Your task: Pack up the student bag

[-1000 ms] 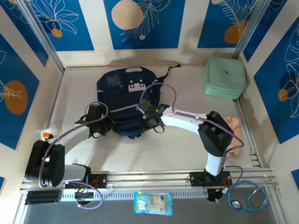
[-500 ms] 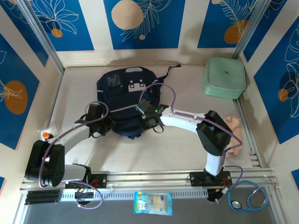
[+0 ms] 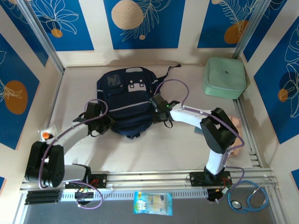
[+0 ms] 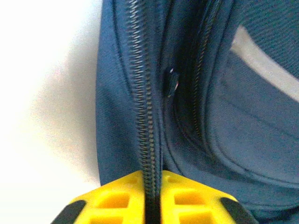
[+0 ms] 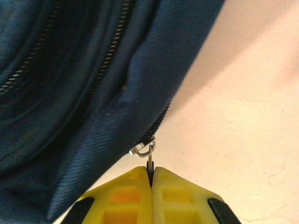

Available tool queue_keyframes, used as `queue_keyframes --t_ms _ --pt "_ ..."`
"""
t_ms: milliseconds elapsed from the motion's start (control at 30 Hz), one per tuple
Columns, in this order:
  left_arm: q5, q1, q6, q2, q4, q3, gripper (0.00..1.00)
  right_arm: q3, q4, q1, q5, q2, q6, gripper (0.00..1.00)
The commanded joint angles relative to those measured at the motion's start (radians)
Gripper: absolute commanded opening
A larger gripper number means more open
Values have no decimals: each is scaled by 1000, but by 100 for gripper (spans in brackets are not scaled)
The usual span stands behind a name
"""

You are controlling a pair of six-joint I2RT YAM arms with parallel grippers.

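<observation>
The table [image 3: 79,154] carries the student bag [image 3: 124,98], which lies flat on its back toward the far side, pocket face up; the pale green zip case [image 3: 224,77] sits well apart to the bag's right, in the far corner. The bag looks soft and limp, navy fabric that sags and folds, so I judge it will not hold its mouth open unaided and will slide on the smooth top if dragged from one side only; it is probably light while unfilled. The firm places to take hold are the zip seams, the straps and the metal pulls, not the loose panels.

The left gripper [image 4: 152,182] is at the bag's near-left edge, its yellow fingers nearly closed with the zip seam [image 4: 145,116] caught between them. The right gripper [image 5: 150,173] is at the bag's right edge, fingers pressed together on the thin metal zip pull [image 5: 149,156], which hangs just off the edge of the fabric. That pull is small and slick, so a slanted tug may slip it free; one hand anchoring the seam while the other draws the pull along the track seems the sound way.
</observation>
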Motion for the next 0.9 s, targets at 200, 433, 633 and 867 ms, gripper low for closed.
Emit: queue_keyframes --t_ms 200,433,633,867 --pt "-36 13 454 -136 -238 180 51 -10 108 28 -286 -93 -179 0" --pt "129 -48 670 -145 -181 233 58 -79 236 33 -471 -151 -194 0" --pt "225 -152 816 -17 -177 284 57 -116 281 33 -521 -183 -168 0" --pt "130 -257 983 82 -159 320 57 -145 288 35 -535 -200 -155 0"
